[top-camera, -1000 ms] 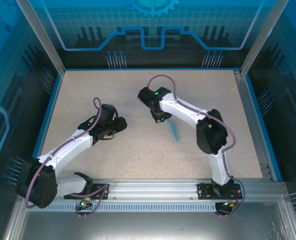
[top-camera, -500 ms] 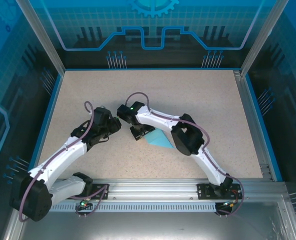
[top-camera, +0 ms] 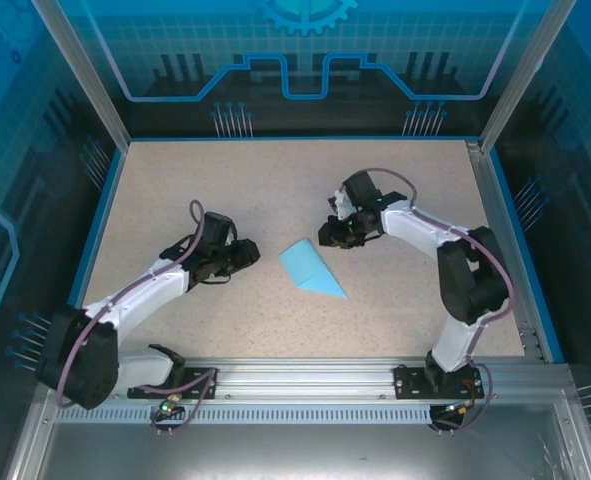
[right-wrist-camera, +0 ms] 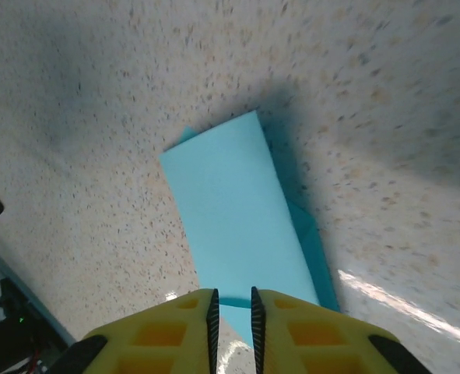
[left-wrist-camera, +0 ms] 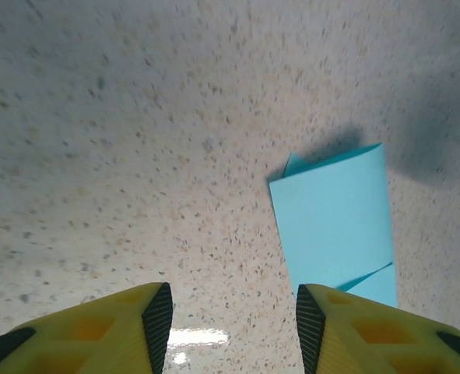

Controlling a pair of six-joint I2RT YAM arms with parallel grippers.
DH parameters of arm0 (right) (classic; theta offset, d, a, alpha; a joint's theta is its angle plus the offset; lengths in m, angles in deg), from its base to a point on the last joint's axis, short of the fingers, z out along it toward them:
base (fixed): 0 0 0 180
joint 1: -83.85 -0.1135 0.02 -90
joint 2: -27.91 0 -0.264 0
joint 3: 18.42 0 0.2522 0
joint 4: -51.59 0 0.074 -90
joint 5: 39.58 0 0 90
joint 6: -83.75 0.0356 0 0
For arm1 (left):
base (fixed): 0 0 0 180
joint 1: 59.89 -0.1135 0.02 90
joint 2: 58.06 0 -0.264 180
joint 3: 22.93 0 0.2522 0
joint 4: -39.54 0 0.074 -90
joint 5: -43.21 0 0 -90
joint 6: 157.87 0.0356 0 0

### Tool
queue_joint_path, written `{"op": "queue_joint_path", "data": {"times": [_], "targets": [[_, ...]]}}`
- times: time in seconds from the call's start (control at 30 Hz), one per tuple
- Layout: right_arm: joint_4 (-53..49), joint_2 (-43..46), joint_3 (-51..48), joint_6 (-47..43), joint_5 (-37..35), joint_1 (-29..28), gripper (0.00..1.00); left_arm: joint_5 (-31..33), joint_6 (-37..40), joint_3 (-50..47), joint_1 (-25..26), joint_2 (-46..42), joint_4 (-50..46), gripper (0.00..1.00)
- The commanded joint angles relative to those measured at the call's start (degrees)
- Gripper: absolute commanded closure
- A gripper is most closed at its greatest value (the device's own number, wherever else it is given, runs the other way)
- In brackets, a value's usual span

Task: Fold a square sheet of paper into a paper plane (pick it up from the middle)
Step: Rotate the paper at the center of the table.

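Paper plane is lying flat mid-counter, sharp tip pointing near-right, nothing touching it. Left gripper is sitting near its left side, jaws apart, empty. Right gripper (far side) is showing just a narrow slit betw. jaws, empty. Prob. regrasp coming: line up square over centre crease, open wide, pinch lightly.

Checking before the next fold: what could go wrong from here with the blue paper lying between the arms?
1. The light blue folded paper plane lies loose and flat on the speckled table; a tool coming in low might push it instead of lifting it.
2. An under-flap peeks out along its edge, so the open left tool could snag it and undo a fold.
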Motion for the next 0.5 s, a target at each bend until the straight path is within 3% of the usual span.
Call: {"op": "queue_joint_path", "data": {"times": [0.0,0.23,0.47], "targets": [[5.3,-3.39,0.49,-1.17,10.01,-0.76,0.8,-7.15,0.27,3.05,0.02,3.59,2.7,0.51],[8.11,-11.53,1.17,2.48,7.34,-0.64,0.81,-10.4,-0.25,5.52,1.16,9.03,2.98,0.51],[17.51,-12.27,-5.55,12.69,4.23,0.16,0.82,-10.82,-0.3,6.47,1.59,10.96,2.66,0.51]]}}
